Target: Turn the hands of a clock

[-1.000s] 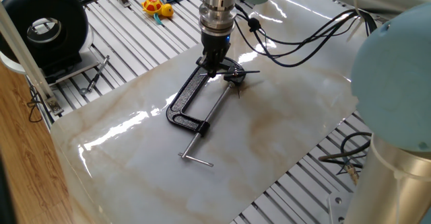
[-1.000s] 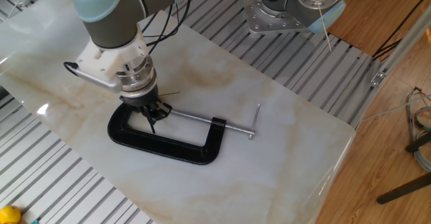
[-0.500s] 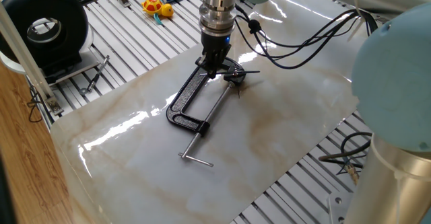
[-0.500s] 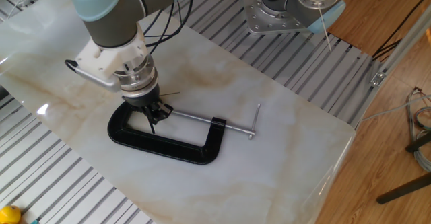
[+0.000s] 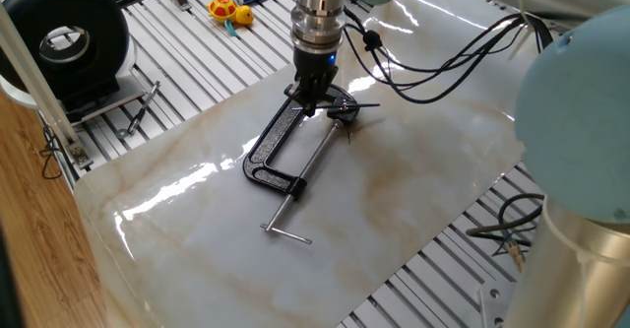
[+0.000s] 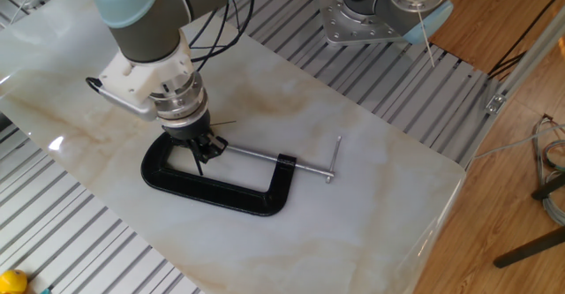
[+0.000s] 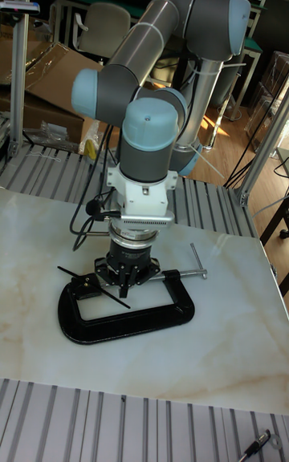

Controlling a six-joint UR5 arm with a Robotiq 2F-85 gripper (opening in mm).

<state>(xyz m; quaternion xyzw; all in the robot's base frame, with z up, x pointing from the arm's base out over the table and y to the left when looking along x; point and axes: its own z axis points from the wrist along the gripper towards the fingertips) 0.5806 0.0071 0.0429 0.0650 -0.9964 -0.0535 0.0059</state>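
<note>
On the marble-patterned table top (image 5: 413,200), a black clamp (image 5: 278,143) is laid flat, its silver screw rod (image 6: 256,156) ending in a crossbar (image 6: 334,159) that points toward open slab. No brand, label or readable writing can be made out on any object. The small dark clock (image 5: 344,111) is held at the jaw end of the clamp, and thin black hands (image 7: 71,273) are seen radiating from it across the pale surface. The gripper (image 7: 128,275) is lowered straight down over the clock; its fingers seem drawn close together beside the long hand, but whether a pointer is actually pinched cannot be told. Much bare slab is left around the clamp toward the near and far edges, beyond which ribbed metal decking (image 6: 79,232) is visible. Well apart, a yellow toy (image 5: 229,11) and a black round device (image 5: 64,34) are seen on the decking.
</note>
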